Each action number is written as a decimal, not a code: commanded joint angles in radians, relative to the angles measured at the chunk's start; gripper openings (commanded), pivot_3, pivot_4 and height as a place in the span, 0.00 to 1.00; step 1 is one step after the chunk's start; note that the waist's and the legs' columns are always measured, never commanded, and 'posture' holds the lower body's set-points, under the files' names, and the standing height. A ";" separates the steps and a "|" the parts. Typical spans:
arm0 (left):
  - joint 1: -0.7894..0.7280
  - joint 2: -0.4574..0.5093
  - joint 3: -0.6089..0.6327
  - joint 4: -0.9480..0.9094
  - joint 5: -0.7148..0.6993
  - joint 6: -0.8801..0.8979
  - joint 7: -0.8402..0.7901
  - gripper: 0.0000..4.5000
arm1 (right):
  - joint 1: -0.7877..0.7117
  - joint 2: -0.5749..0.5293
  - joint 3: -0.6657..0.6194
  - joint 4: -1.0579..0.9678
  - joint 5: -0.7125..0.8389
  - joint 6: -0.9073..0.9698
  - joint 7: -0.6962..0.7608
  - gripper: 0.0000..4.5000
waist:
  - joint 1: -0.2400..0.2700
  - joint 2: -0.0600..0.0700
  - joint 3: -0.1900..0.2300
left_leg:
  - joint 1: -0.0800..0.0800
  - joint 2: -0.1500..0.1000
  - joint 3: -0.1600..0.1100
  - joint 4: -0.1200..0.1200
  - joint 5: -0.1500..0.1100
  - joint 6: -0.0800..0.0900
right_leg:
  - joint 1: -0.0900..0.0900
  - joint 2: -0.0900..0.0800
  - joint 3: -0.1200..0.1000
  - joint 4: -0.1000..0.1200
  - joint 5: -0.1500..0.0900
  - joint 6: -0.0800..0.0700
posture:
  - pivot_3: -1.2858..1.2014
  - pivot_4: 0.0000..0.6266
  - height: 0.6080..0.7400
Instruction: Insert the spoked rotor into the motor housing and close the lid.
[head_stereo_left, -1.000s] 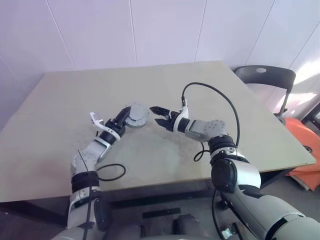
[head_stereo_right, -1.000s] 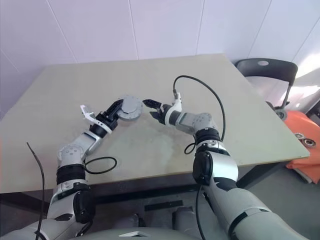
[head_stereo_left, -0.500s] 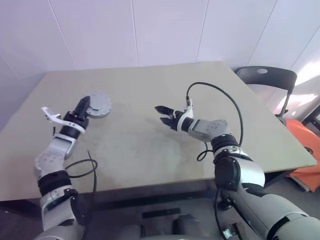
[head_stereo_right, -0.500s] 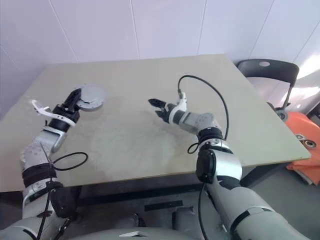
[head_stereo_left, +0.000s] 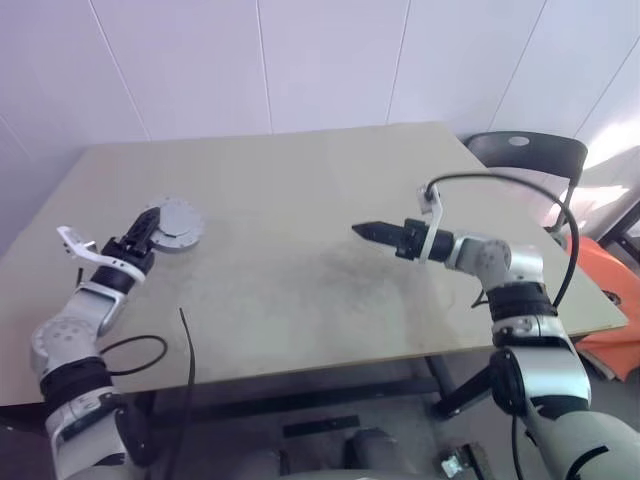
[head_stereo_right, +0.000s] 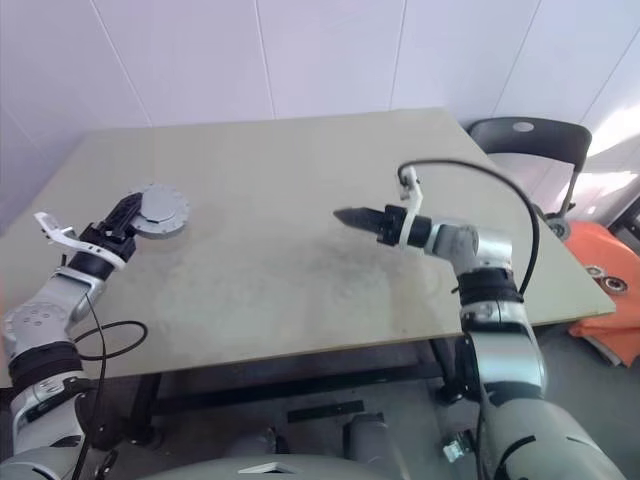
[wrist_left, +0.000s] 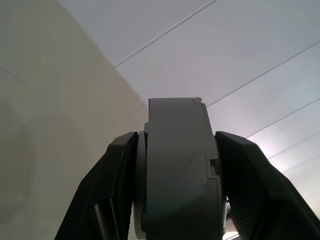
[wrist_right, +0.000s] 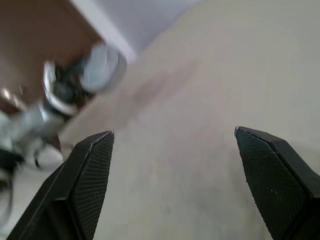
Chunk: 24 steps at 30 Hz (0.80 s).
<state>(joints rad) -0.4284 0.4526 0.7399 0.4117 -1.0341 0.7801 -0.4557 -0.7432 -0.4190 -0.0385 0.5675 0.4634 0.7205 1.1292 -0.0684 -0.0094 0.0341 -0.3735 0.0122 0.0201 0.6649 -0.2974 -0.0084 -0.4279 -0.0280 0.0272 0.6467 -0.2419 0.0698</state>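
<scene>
One round grey disc assembly (head_stereo_left: 173, 222) is in view, and two grippers. The disc is flat on top, pale grey with a notched rim and a broad, smooth round plate over its middle; seen edge-on from the left wrist (wrist_left: 176, 170), it is a thick grey block with a stepped seam down one side. Whether the housing and rotor sit under the lid cannot be told.

The disc is at the left part of the worktop (head_stereo_left: 300, 200), held by the left gripper (head_stereo_left: 140, 230), whose two black fingers (wrist_left: 112, 190) press on its opposite faces. It hangs above the surface.

The right gripper (head_stereo_left: 368, 231) hovers over the middle-right of the worktop, well apart from the disc, pointing toward it; its fingers (wrist_right: 87, 175) stand wide with nothing between them.

A dark chair (head_stereo_left: 525, 155) stands behind the far right corner, with something orange (head_stereo_left: 610, 330) on the floor beside it. Black cables loop off both arms. Nothing lies between the two grippers.
</scene>
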 joint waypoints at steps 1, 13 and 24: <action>0.004 0.055 0.015 -0.031 -0.020 0.007 -0.047 0.56 | 0.003 -0.051 0.080 -0.035 -0.101 -0.242 0.115 0.90 | 0.000 0.000 0.000 | 0.000 0.000 0.000 0.000 0.000 0.000 | 0.000 0.000 0.000 0.000 0.000 0.000 | 0.52 0.00 1.00; 0.044 0.212 0.026 0.127 0.065 -0.040 -0.124 0.56 | -0.130 -0.070 0.094 0.107 -0.165 -0.375 0.228 0.90 | 0.001 -0.003 0.000 | 0.001 0.000 0.000 0.000 0.000 -0.001 | 0.000 -0.002 0.000 0.000 0.000 -0.001 | 0.52 0.00 1.00; -0.223 0.276 -0.085 0.591 0.322 -0.367 -0.187 0.56 | -0.139 -0.068 0.063 0.061 -0.144 -0.293 0.168 0.90 | 0.032 -0.005 0.000 | -0.001 -0.002 -0.001 0.000 0.001 -0.002 | -0.001 -0.009 -0.002 -0.001 0.001 -0.002 | 0.52 0.00 1.00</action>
<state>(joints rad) -0.5846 0.6919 0.6570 0.9992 -0.7281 0.4760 -0.6100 -0.8559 -0.4788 0.0586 0.6708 0.2986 0.4172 1.3053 -0.0361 -0.0141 0.0336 -0.3751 0.0095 0.0190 0.6649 -0.2968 -0.0106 -0.4295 -0.0381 0.0246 0.6461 -0.2414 0.0681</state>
